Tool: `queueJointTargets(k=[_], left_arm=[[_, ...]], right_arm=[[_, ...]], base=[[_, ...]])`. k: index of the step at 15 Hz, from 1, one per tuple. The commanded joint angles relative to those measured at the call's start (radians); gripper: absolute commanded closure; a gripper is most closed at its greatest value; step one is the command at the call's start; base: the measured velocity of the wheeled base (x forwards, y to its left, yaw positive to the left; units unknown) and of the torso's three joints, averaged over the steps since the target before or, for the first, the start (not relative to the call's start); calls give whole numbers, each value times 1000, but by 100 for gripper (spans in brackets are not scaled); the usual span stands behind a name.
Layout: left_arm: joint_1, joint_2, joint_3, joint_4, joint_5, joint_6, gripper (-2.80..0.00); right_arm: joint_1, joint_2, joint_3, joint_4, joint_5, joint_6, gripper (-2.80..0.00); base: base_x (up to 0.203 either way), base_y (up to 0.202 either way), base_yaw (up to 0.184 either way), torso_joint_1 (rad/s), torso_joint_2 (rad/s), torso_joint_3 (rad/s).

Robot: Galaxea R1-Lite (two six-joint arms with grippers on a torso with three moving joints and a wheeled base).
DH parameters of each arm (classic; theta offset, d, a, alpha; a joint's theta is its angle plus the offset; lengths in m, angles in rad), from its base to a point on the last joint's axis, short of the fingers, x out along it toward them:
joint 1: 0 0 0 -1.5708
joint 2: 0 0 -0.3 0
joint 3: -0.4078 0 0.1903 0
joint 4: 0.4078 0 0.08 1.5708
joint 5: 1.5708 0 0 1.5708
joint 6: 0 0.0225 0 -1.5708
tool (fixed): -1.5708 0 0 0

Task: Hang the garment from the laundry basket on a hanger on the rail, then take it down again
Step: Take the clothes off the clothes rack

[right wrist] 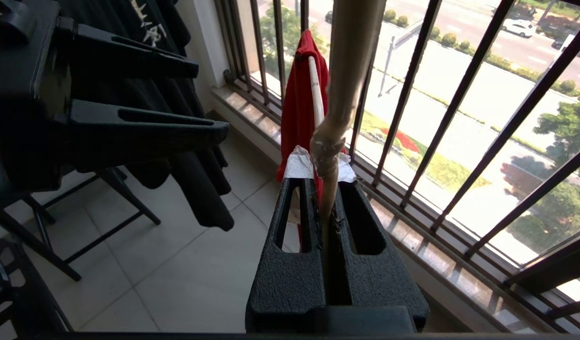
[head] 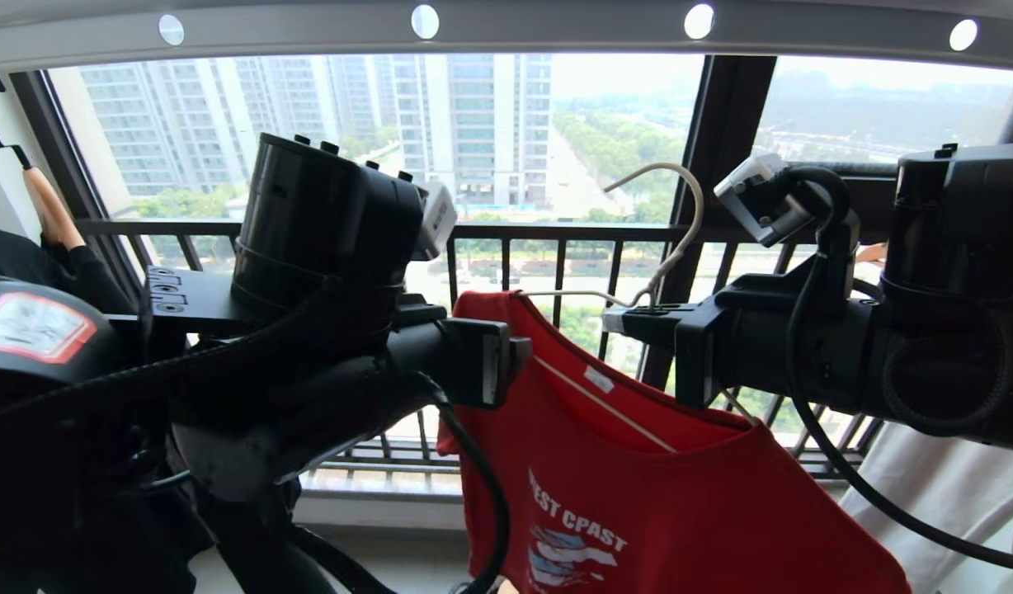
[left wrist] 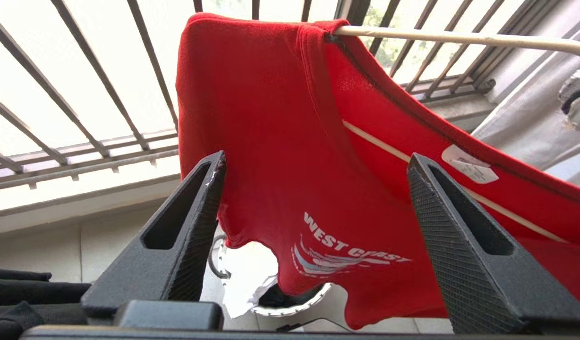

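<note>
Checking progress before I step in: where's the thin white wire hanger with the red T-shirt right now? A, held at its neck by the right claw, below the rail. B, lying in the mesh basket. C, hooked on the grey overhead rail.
A: the right claw is shut on the thin white wire hanger at its neck, its hook free below the grey perforated rail.

The garment (head: pixel 638 462) hangs draped over the hanger (head: pixel 671 239) at the centre of the head view, below the rail (head: pixel 506 33) at twelve o'clock. The right gripper (head: pixel 638 318), at three o'clock, is clamped on the hanger at the base of its hook. The left gripper (left wrist: pixel 313 226), at nine o'clock, stands beside the garment's shoulder with its fingers spread either side of the cloth (not touching). The laundry basket (left wrist: pixel 290 307) lies on the floor beneath the garment's hem. The window railing (head: pixel 556 231) stands behind everything.
</note>
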Motion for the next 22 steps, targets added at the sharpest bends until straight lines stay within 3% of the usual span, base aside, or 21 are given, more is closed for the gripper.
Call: queueJointTargets(k=[1,3,7,9,12,18,22], left_arm=[[-9,86,-15,-40,79,-5,-280],[-9,138,-17,-81,154,-2,-280],[-5,178,-32,-85,228,2,-280],[-1,186,-43,-92,243,-5,-280],[5,182,-40,-198,244,-1,-280],[41,193,-40,-203,245,17,-280],[54,198,-42,-204,295,40,-280]], right_arm=[[6,-6,0,-1,1,0,0],[10,-14,0,-1,1,0,0],[20,-21,3,0,1,0,0],[26,-29,5,0,1,-1,0],[39,-35,8,0,1,-1,0],[44,-37,9,0,1,-3,0],[42,-38,8,0,1,-3,0]], base=[[0,0,0,0,0,0],[0,0,0,0,0,0],[0,0,0,0,0,0],[0,0,0,0,0,0],[0,0,0,0,0,0],[0,0,0,0,0,0],[0,0,0,0,0,0]])
